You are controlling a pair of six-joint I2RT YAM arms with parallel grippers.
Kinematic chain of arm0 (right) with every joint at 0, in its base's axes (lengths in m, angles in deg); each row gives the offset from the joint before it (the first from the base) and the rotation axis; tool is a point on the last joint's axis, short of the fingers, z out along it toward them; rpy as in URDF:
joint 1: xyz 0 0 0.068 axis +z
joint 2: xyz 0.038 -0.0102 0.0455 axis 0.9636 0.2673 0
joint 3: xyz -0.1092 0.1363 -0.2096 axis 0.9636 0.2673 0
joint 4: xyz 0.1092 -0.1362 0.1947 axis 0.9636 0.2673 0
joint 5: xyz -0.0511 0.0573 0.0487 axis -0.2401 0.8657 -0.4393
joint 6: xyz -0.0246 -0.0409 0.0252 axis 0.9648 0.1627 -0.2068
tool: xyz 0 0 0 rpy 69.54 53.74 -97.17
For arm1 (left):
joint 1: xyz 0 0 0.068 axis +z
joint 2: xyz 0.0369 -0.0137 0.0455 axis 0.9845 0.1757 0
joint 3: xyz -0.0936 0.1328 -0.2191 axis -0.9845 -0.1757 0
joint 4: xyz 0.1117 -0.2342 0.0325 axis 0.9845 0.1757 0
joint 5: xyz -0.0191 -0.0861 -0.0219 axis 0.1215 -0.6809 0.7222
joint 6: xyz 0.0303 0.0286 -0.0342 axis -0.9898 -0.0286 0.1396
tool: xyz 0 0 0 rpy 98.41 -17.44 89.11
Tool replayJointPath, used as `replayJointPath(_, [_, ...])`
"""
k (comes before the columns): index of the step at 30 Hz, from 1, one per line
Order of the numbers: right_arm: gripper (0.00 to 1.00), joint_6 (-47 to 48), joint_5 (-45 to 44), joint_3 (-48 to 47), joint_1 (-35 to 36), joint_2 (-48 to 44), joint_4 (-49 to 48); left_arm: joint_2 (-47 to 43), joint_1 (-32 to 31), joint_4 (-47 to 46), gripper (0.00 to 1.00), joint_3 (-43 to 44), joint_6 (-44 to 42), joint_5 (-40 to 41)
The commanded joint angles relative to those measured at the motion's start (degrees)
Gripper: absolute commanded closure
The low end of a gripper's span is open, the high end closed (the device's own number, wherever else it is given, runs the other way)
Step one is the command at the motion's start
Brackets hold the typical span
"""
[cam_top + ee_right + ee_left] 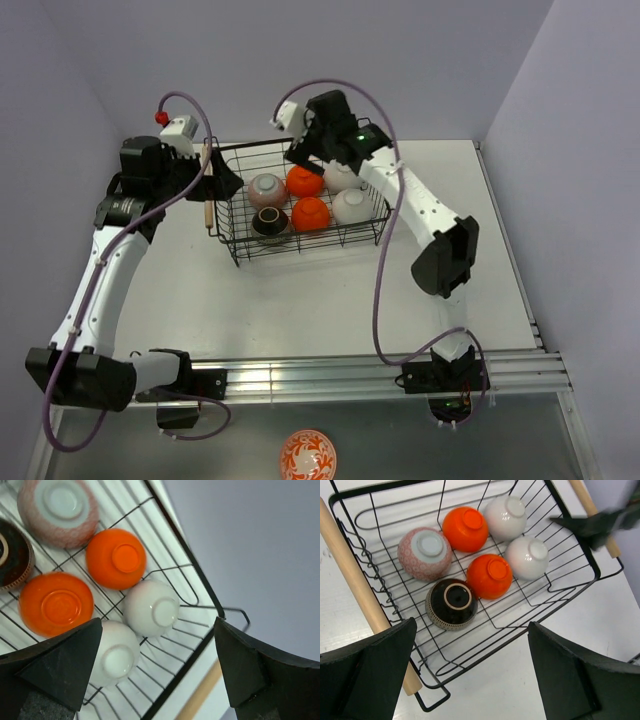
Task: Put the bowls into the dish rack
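Loading appears complete: six bowls (489, 576) sit in the dish rack (535, 611). Released, the left hand (222, 180) and right hand (305, 158) hover; retract next.

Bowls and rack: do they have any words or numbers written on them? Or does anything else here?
None: no words, numbers or brand names can be read in any view.
The bowls show only plain bottoms and patterns, and the rack is bare wire and wood.
The one sign is a green light on the right arm.
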Motion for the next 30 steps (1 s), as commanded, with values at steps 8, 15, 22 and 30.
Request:
replayJointPath(8, [0.00, -26.88, 16.40, 0.52, -12.89, -20.44, 7.01, 14.53, 0.21, 9.88, 0.01, 17.19, -1.56, 3.30])
replayJointPath(15, [0.00, -35.68, 28.27, 19.85, -25.90, -33.10, 8.25, 16.11, 0.12, 10.58, 0.00, 16.50, -1.91, 4.44])
replayJointPath(22, [0.00, -39.10, 31.09, 38.23, -32.15, -43.04, 5.44, 10.49, -2.24, 7.51, 0.00, 10.43, -3.93, 6.64])
replayJointPath(30, [0.00, -42.10, 33.99, 40.53, -32.33, -45.60, 3.94, 8.03, -5.15, 7.33, 0.00, 8.50, -4.64, 8.22])
